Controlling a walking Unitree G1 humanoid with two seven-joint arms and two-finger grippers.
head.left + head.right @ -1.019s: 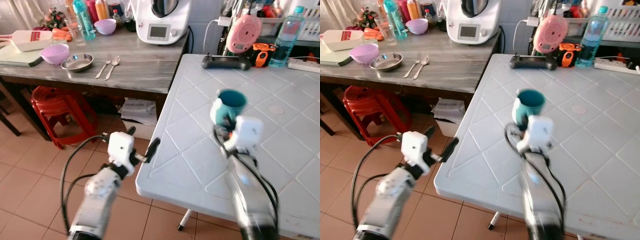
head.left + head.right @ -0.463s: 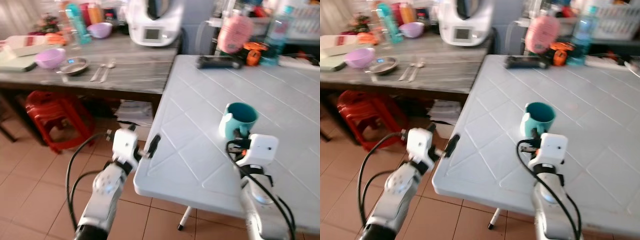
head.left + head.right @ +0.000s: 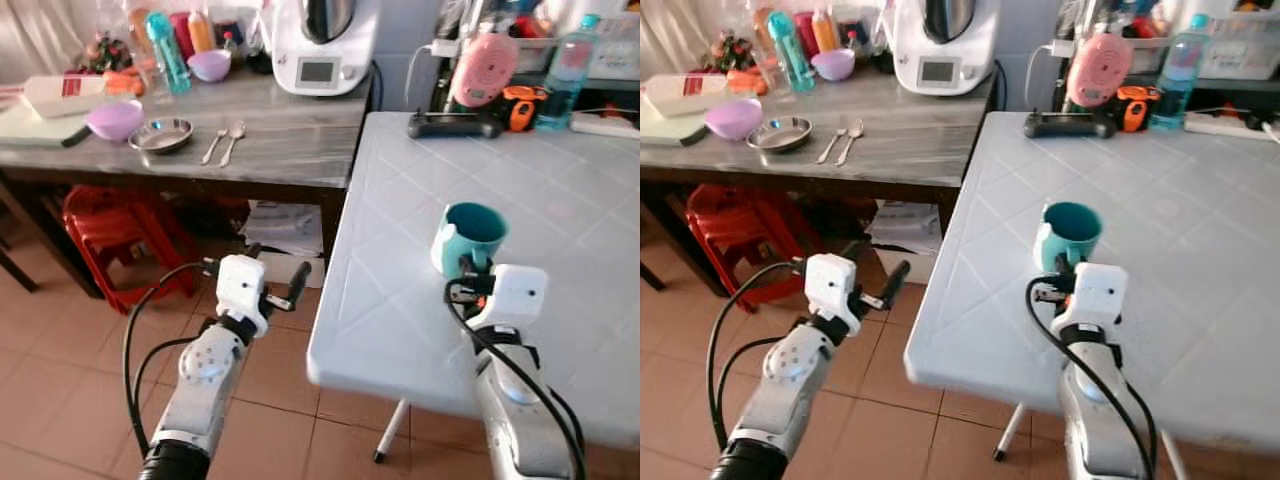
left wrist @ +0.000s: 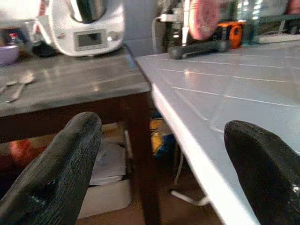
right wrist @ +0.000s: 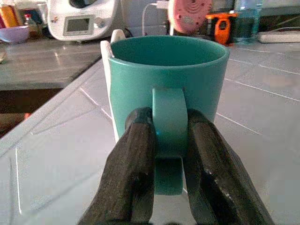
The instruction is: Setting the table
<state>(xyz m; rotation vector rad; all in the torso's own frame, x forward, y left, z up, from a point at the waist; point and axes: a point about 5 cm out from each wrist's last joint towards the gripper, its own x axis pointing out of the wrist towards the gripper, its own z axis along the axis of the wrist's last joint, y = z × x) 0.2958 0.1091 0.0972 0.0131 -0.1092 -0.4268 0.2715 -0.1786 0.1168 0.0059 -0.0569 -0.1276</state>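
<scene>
A teal mug (image 3: 470,230) stands upright over the near left part of the white table (image 3: 560,160). My right gripper (image 5: 169,161) is shut on its handle, one black finger (image 5: 133,164) on each side. Whether the mug's base touches the table I cannot tell. My left gripper (image 3: 278,266) is open and holds nothing; it hangs over the tiled floor just left of the table's edge (image 4: 187,136). On the wooden counter (image 3: 285,140) at the back left lie a fork and spoon (image 3: 224,143), a steel plate (image 3: 160,134) and a purple bowl (image 3: 113,118).
A white kitchen machine (image 3: 322,45) and bottles stand at the counter's back. A black controller (image 3: 453,125), a pink device and a water bottle (image 3: 562,70) line the table's far edge. Red stools (image 3: 110,235) and boxes sit under the counter.
The whole view has swung, so the camera moved. The right gripper keeps its hold on the mug. The left gripper now sits a little further from the table's edge.
</scene>
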